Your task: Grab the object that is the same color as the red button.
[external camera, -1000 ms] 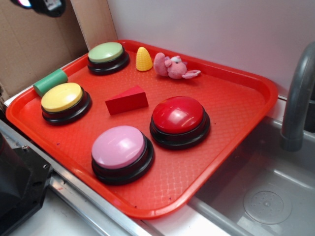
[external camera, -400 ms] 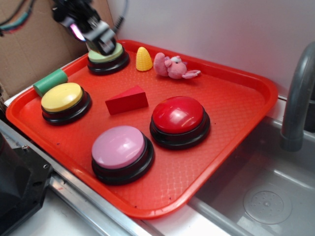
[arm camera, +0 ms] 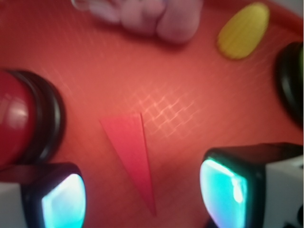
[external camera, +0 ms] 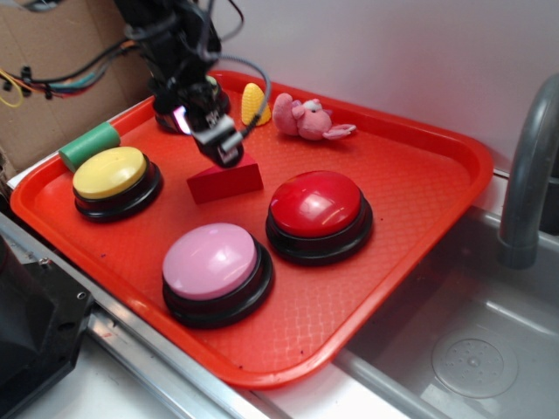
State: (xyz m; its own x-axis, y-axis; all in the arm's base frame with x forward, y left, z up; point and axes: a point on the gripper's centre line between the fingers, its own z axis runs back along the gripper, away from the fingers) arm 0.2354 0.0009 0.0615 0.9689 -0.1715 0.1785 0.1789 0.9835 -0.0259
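The red wedge block lies flat on the red tray, left of the glossy red dome button on its black base. My gripper hangs just above the wedge's back edge, at its upper middle. In the wrist view the wedge points down between my two fingertips, and the gripper stands open with a wide gap on each side of the block. The red button shows at the left edge of that view.
On the tray also stand a pink button, a yellow button, a partly hidden green button, a yellow corn-shaped toy, a pink plush and a green cylinder. A sink and faucet lie right.
The arm has come in from the upper left, passed over the green button and dropped toward the red wedge. The wedge and the buttons have stayed put.
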